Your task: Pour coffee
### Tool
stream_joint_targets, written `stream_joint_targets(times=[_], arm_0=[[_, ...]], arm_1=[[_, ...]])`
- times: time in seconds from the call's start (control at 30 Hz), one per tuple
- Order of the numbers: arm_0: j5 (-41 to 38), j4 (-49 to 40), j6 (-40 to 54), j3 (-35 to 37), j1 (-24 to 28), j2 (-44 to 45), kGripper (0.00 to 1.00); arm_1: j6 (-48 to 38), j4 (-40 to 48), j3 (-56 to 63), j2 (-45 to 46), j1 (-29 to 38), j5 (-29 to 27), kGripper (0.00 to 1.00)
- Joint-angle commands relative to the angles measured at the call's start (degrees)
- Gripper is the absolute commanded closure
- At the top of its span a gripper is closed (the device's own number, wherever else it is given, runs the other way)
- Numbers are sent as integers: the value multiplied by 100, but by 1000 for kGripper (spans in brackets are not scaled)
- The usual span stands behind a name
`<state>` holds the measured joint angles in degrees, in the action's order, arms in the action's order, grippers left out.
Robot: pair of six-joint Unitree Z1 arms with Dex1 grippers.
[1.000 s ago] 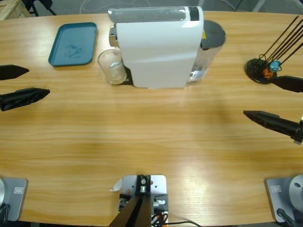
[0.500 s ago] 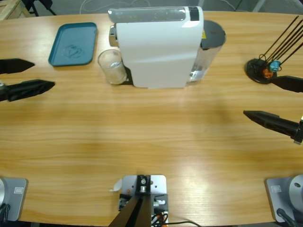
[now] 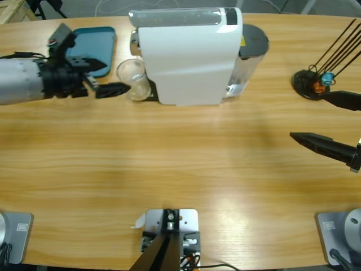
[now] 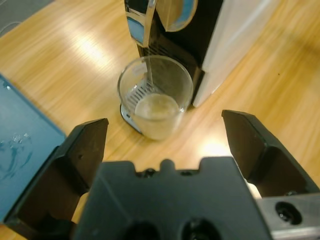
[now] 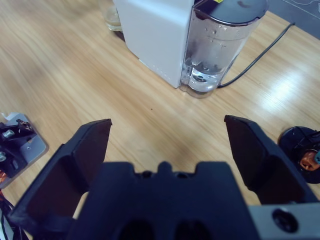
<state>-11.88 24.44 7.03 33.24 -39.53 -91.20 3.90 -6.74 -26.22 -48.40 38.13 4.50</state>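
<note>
Left wrist view shows the left gripper point(image 4: 165, 135) spread wide, holding nothing, just short of the glass point(image 4: 155, 96), which stands under the spout of the coffee machine point(image 3: 189, 53) with a shallow layer of coffee point(image 4: 156, 107) inside. Thin clear walls look light, slick and breakable; I would squeeze gently at mid-height. The right gripper point(image 5: 167, 145), also spread and empty, hangs well apart from the machine.

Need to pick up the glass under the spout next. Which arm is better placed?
Left. The left gripper is open and faces the glass with the coffee, close beside it. The right gripper hangs far off at the table's other end.
</note>
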Motion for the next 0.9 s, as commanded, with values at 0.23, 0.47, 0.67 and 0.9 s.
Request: stream_joint_targets(times=[0.23, 0.47, 0.67, 0.9], arm_0=[[-48, 904, -17, 105, -151, -1174, 4], [-49, 932, -17, 218, -151, -1360, 4], [-37, 1020, -17, 341, -151, -1611, 4], [56, 1108, -26, 341, -151, -1722, 6]], arm_1=[[43, 17, 205, 59, 47, -2, 0], [66, 15, 203, 59, 47, 33, 0], [67, 18, 205, 59, 47, 40, 0], [85, 18, 200, 59, 47, 42, 0]])
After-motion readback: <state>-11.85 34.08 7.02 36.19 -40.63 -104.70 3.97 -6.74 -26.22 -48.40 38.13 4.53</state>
